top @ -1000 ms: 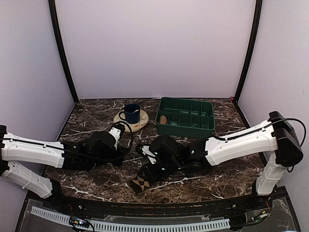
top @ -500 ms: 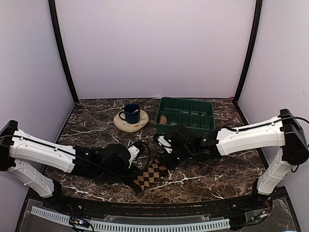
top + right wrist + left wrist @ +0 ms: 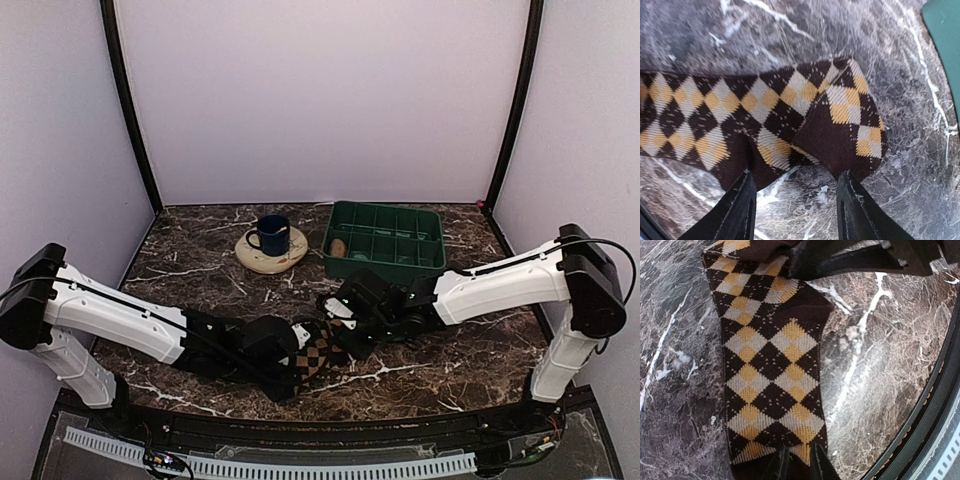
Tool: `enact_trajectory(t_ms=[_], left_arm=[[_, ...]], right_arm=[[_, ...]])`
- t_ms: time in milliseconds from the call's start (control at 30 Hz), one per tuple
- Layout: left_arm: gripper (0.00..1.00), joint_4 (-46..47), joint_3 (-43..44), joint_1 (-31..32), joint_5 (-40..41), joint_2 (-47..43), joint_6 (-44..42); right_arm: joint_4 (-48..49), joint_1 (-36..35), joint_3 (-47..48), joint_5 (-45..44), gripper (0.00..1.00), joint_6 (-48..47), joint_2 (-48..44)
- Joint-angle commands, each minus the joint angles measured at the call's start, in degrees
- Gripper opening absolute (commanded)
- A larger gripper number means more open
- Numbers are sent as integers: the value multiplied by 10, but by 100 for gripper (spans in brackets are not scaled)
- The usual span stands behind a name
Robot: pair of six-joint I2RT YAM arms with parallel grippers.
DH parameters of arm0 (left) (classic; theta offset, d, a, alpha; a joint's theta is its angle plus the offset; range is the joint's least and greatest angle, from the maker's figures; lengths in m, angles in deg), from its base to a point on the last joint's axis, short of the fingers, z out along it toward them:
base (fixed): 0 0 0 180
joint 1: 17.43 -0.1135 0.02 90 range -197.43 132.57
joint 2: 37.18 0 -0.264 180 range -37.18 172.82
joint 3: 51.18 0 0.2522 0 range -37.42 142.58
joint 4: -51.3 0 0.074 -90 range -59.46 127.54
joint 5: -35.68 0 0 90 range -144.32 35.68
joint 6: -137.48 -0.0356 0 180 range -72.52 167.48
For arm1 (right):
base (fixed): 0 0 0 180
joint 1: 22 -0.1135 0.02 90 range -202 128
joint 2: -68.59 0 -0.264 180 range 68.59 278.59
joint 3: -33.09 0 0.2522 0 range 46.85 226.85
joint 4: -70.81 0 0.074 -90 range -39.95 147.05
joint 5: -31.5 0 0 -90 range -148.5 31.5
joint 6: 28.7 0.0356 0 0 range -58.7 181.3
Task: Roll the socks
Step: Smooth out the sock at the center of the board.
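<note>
Argyle sock (image 3: 772, 375) lying flat on the desk (image 3: 200, 260).
The left gripper (image 3: 800, 452) is closing on one end; the right gripper (image 3: 795, 177) stands wide over the folded other end.

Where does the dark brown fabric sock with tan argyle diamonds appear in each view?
Top external: dark brown argyle sock, low centre near the front edge.
Left wrist: fills the middle.
Right wrist: stretched across the middle.
Shared landmark: white-veined dark marble table.
</note>
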Motion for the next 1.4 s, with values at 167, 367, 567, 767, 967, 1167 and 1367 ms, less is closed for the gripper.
enact_trajectory(t_ms=[167, 367, 567, 767, 967, 1167, 1367], left_arm=[[16, -8, -17, 3, 14, -3, 28], [14, -1, -28, 3, 21, 1, 37], [13, -1, -31, 3, 24, 9, 39], [13, -1, -36, 3, 28, 17, 41], [12, -5, -39, 3, 39, 21, 45], [11, -18, -42, 3, 74, 14, 49], [13, -42, -37, 1, 143, 16, 42]], right_arm=[[31, 26, 1, 4, 50, -39, 41], [36, 42, 18, 8, 49, -57, 68], [41, 50, 29, 1, 45, -68, 74], [41, 52, 42, -12, 31, -80, 79], [34, 61, 51, -14, 8, -86, 86], [25, 75, 59, -8, 0, -89, 76], [-14, 98, 67, 21, 0, -70, 53]])
